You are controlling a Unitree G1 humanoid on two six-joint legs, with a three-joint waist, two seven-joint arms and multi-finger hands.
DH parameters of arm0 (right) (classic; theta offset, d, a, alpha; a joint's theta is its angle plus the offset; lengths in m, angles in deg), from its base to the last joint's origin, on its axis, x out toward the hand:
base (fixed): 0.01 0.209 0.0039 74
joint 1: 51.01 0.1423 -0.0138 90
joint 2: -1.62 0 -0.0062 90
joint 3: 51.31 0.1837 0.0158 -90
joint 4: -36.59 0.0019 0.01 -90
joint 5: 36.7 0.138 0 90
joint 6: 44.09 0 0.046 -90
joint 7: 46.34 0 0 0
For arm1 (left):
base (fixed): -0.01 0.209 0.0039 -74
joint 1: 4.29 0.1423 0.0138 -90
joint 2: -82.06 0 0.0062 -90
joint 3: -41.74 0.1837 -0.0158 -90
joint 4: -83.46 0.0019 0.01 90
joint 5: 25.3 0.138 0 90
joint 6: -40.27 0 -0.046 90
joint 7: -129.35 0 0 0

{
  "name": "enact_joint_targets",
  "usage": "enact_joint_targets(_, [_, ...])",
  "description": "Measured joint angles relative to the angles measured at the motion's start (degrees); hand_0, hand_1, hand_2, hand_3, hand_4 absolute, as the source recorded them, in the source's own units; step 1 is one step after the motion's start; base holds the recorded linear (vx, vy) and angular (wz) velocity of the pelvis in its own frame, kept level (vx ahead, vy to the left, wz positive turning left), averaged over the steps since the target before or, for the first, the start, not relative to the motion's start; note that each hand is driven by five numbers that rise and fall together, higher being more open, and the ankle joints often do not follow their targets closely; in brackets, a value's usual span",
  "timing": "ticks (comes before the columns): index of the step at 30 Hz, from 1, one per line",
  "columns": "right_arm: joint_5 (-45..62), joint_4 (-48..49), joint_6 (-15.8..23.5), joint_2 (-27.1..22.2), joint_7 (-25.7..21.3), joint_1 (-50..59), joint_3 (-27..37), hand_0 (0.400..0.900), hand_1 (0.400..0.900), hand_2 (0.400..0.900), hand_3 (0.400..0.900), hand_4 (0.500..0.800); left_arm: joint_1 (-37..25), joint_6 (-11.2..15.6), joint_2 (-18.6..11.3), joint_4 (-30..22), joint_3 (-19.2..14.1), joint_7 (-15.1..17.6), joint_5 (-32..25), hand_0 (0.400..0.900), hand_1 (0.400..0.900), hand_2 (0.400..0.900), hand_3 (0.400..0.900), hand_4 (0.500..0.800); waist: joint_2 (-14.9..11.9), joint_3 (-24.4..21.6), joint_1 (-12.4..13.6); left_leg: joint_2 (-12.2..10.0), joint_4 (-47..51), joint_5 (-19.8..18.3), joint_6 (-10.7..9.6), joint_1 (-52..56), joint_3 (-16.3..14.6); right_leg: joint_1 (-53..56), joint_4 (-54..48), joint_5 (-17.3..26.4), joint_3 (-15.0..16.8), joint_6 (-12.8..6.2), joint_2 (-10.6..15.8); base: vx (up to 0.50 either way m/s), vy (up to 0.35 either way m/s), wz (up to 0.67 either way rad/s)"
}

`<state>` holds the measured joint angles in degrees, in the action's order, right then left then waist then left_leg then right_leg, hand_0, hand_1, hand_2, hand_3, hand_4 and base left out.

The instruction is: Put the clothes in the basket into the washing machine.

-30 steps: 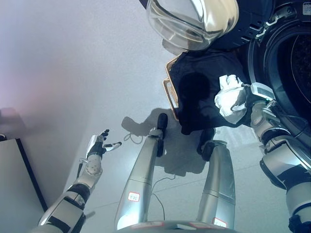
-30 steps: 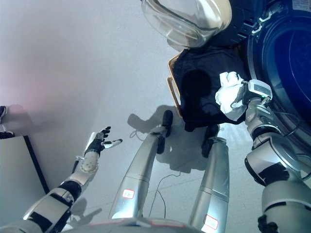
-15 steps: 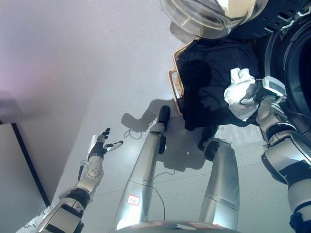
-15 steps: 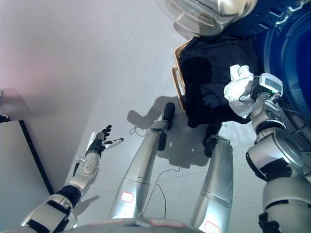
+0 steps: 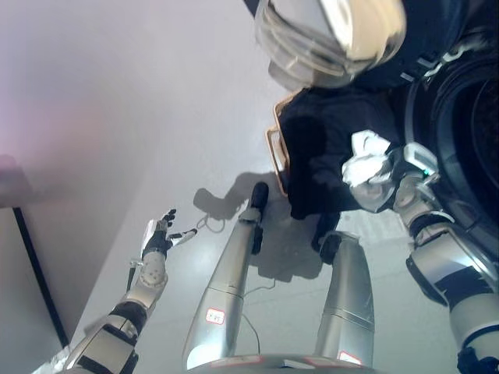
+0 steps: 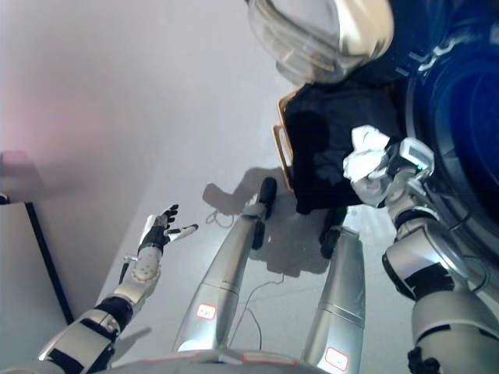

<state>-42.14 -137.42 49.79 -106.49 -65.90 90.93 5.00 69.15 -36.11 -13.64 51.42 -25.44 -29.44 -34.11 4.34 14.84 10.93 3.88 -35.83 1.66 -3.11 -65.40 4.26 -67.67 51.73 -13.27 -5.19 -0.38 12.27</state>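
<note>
A wicker basket [image 5: 274, 153] stands on the floor beside the washing machine, with dark clothes [image 5: 331, 144] piled over it. My right hand [image 6: 387, 176] is raised above the basket's right side, shut on a crumpled white garment [image 5: 365, 168]. The washing machine's drum opening [image 5: 470, 128] lies just to the right of that hand. Its round glass door [image 5: 331, 37] hangs open above the basket. My left hand [image 5: 161, 236] is held out low at the left, far from the basket, with its fingers spread open and holding nothing.
A grey panel with a dark edge [image 5: 22, 273] stands at the lower left. Pale floor [image 5: 140, 101] stretches across the left and middle.
The camera has swung a little, shifting the whole picture. My right hand still holds the white garment over the basket's right side. The left hand has not changed.
</note>
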Motion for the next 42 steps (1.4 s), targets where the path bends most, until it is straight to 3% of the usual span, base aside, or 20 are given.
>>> enact_joint_targets(3, [3.19, -0.43, -0.15, 1.67, -0.14, -2.68, 4.84, 0.400, 0.400, 0.400, 0.400, 0.500, 1.05, -0.05, -0.01, 0.25, 0.02, 0.05, 0.48, 0.900, 0.900, 0.900, 0.900, 0.800, -0.25, -0.05, -0.11, 0.08, 4.14, 0.72, 0.33, 5.85, -0.04, 5.60, -3.68, 0.44, -0.29, -0.48, -0.10, 0.06, -0.016, -0.07])
enact_joint_targets(7, [16.63, 0.04, 0.47, 2.06, -1.14, -4.73, 17.36, 0.400, 0.400, 0.400, 0.400, 0.500, 2.31, -0.10, 0.02, 1.35, -0.03, 0.03, 1.15, 0.900, 0.900, 0.900, 0.900, 0.800, -0.35, 0.01, -0.20, -0.33, 9.11, 1.82, 1.08, 12.90, -0.69, 12.44, -9.33, 1.91, -0.08, -1.22, -0.81, 0.08, 0.024, -0.19])
enact_joint_targets(12, [45.20, 0.97, 5.62, 5.12, -3.05, -7.16, 35.09, 0.400, 0.400, 0.400, 0.400, 0.500, 6.68, -1.30, 0.94, 2.46, 0.24, 0.02, 2.06, 0.900, 0.900, 0.900, 0.900, 0.800, 0.08, 0.08, -0.42, -0.78, 18.19, 3.92, 2.25, 23.99, -2.52, 22.36, -18.43, 4.73, 0.37, -2.23, -1.40, 0.03, 0.071, -0.23])
enact_joint_targets(14, [53.56, 1.11, 7.35, 7.12, -3.33, -7.98, 39.87, 0.400, 0.400, 0.400, 0.400, 0.500, 7.54, -2.12, 1.52, 2.30, 0.92, 0.02, 2.24, 0.900, 0.900, 0.900, 0.900, 0.800, 0.50, -0.01, -0.87, -0.97, 21.13, 4.33, 2.56, 27.71, -2.90, 25.61, -21.51, 5.51, 1.08, -2.49, -1.85, 0.08, 0.063, -0.26])
enact_joint_targets(16, [62.42, 3.62, 10.57, 9.40, -4.28, -8.21, 43.16, 0.400, 0.400, 0.400, 0.400, 0.500, 6.28, -4.52, 2.86, 6.21, 2.46, 0.52, 2.21, 0.900, 0.900, 0.900, 0.900, 0.800, 1.62, -0.12, -1.31, -0.87, 22.32, 4.43, 3.03, 29.63, -3.39, 27.63, -23.31, 6.08, 1.55, -2.88, -1.92, 0.06, 0.021, -0.03])
enact_joint_targets(18, [70.03, 5.07, 12.68, 11.17, -3.26, -8.03, 48.74, 0.400, 0.400, 0.400, 0.400, 0.500, 6.25, -4.40, 3.77, 6.05, 2.56, 0.29, 2.23, 0.900, 0.900, 0.900, 0.900, 0.800, 2.75, -0.45, -1.64, -0.73, 24.39, 5.18, 3.45, 31.10, -4.01, 28.71, -24.83, 6.91, 2.02, -3.34, -1.91, 0.04, 0.011, 0.05])
enact_joint_targets(23, [79.77, 5.40, 16.59, 10.67, -4.55, -7.34, 54.41, 0.400, 0.400, 0.400, 0.400, 0.500, 5.87, -4.47, 5.56, 5.86, 2.67, -0.67, 2.08, 0.900, 0.900, 0.900, 0.900, 0.800, 7.32, -2.10, -1.01, -0.44, 27.69, 6.41, 3.73, 33.98, -3.85, 30.94, -26.27, 7.10, 1.57, -3.66, -1.49, 0.02, 0.033, 0.07])
enact_joint_targets(30, [78.36, 6.05, 18.45, 0.23, -9.17, -2.56, 55.71, 0.400, 0.400, 0.400, 0.400, 0.500, 9.22, -4.23, 5.52, 4.72, 2.60, -2.42, 1.97, 0.900, 0.900, 0.900, 0.900, 0.800, 15.01, -6.67, 1.41, 0.08, 32.25, 8.42, 3.09, 36.19, -2.66, 30.86, -25.28, 6.34, 1.22, -3.87, -0.96, 0.03, 0.002, 0.09])
enact_joint_targets(36, [73.14, 8.10, 19.02, -9.14, -9.91, 1.73, 52.92, 0.400, 0.400, 0.400, 0.400, 0.500, 13.39, -3.35, 5.12, 3.52, 2.40, -4.12, 1.47, 0.900, 0.900, 0.900, 0.900, 0.800, 16.41, -7.16, 1.65, -0.03, 32.46, 9.22, 2.91, 35.94, -1.95, 29.88, -23.50, 5.32, 0.84, -3.57, -0.97, 0.04, -0.056, 0.05])
enact_joint_targets(38, [72.00, 7.38, 19.66, -9.85, -8.91, 2.53, 51.76, 0.400, 0.400, 0.400, 0.400, 0.500, 14.41, -3.35, 5.18, 3.50, 2.42, -4.70, 1.47, 0.900, 0.900, 0.900, 0.900, 0.800, 16.37, -7.13, 1.54, -0.20, 32.47, 9.26, 2.66, 35.90, -1.80, 29.71, -23.22, 5.23, 0.62, -3.21, -1.07, 0.04, -0.054, 0.06])
enact_joint_targets(39, [71.80, 7.32, 19.09, -10.13, -8.79, 2.52, 51.23, 0.900, 0.900, 0.900, 0.900, 0.800, 14.53, -3.40, 5.18, 3.54, 2.40, -4.87, 1.47, 0.900, 0.900, 0.900, 0.900, 0.800, 16.36, -7.12, 1.49, -0.21, 32.57, 9.21, 2.56, 35.80, -1.58, 29.55, -22.92, 5.01, 0.47, -3.08, -1.05, 0.08, -0.097, 0.14])
enact_joint_targets(42, [71.81, 7.02, 16.77, -10.43, -7.52, 2.62, 50.68, 0.900, 0.900, 0.900, 0.900, 0.800, 14.53, -3.32, 5.18, 3.31, 2.29, -5.45, 1.45, 0.900, 0.900, 0.900, 0.900, 0.800, 15.89, -6.74, 1.37, -0.49, 33.65, 9.35, 1.98, 35.70, -1.10, 29.02, -22.56, 4.85, -0.07, -2.81, -1.19, 0.03, -0.063, 0.05])
